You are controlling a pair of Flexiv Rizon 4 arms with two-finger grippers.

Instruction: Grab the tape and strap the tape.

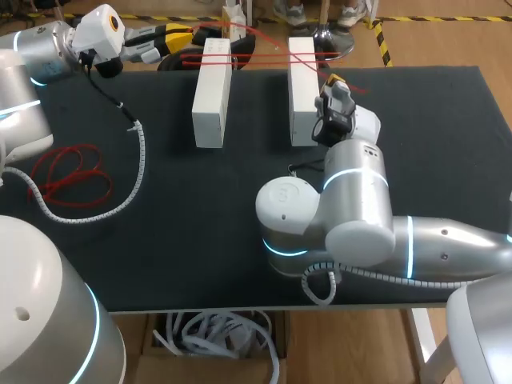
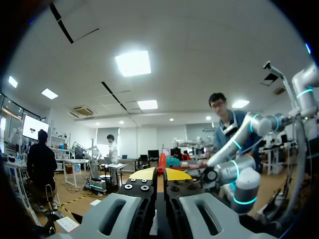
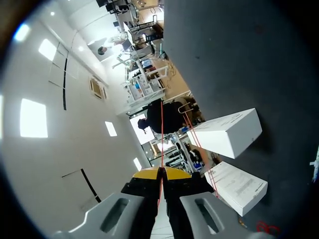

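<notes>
The left gripper (image 1: 182, 37) sits over the counter's (image 1: 200, 224) far left corner. In its wrist view the left gripper (image 2: 159, 174) has its fingers clenched, yellow tips pressed together. A sliver of red shows just ahead of them, probably the tape's end, though that view is too poor to be sure. From there the red tape (image 1: 256, 42) runs along the far edge, crossing the tops of the left white box (image 1: 212, 96) and the right white box (image 1: 302, 92), both standing near the far edge.

The right gripper (image 1: 334, 82) is just beside the right box. Its own view shows the right gripper (image 3: 161, 174) with fingers clenched on the tape (image 3: 161, 134), which passes between the yellow tips as a thin red line.

A loose red coil (image 1: 72, 172) lies near the counter's left edge.
</notes>
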